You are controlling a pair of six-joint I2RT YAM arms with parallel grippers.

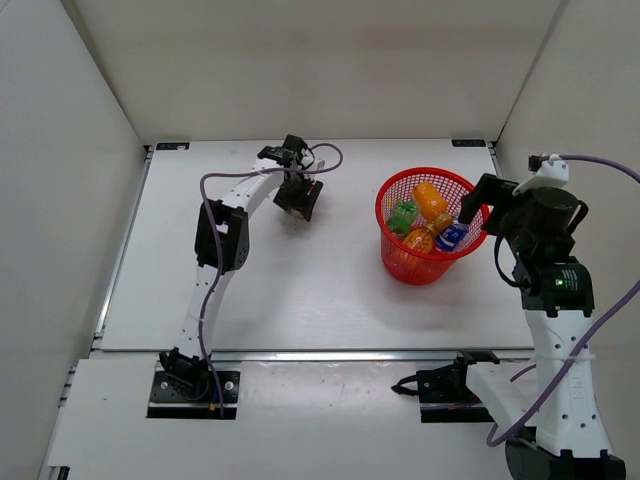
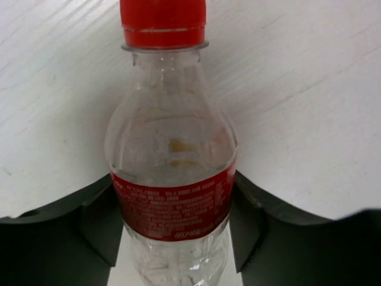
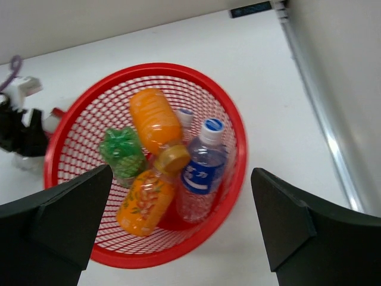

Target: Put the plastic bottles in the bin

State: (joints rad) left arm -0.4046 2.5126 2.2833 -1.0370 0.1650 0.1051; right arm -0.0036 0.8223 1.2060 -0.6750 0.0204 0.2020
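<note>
Your left pincer (image 2: 172, 225) is narrowed onto the red-labelled bottle (image 2: 169, 149). Its fingers (image 2: 95, 226) press the label band from both sides, low on the body, with the red cap pointing away from the camera. That grip makes sense: the label band is the straightest, firmest part, and a clear bottle is easily crushed or squirted loose higher up. You cannot tell from the wrist view whether the bottle is lifted or resting on the tabletop (image 1: 300, 290).

Your right pincer (image 3: 181, 179) is spread wide and holds nothing. It hangs at the right side of the bin (image 3: 149, 67), which I judge to be a release or waiting pose. The bin stands on the right half of the tabletop, well apart from the left pincer.

The right wrist view shows most clearly what is in the bin:
- two orange bottles (image 3: 155, 119)
- a green bottle (image 3: 122, 152)
- a blue-labelled bottle (image 3: 202, 173)
- behind them, a white-and-blue cap that probably belongs to a fifth bottle

Only the overhead view shows the gap the left arm has to cross, and it shows no other bottle lying loose. Only the left wrist view shows the grasp itself, which the overhead view hides under the pincer. By my reading, the red-labelled bottle is the last one to go in.
</note>
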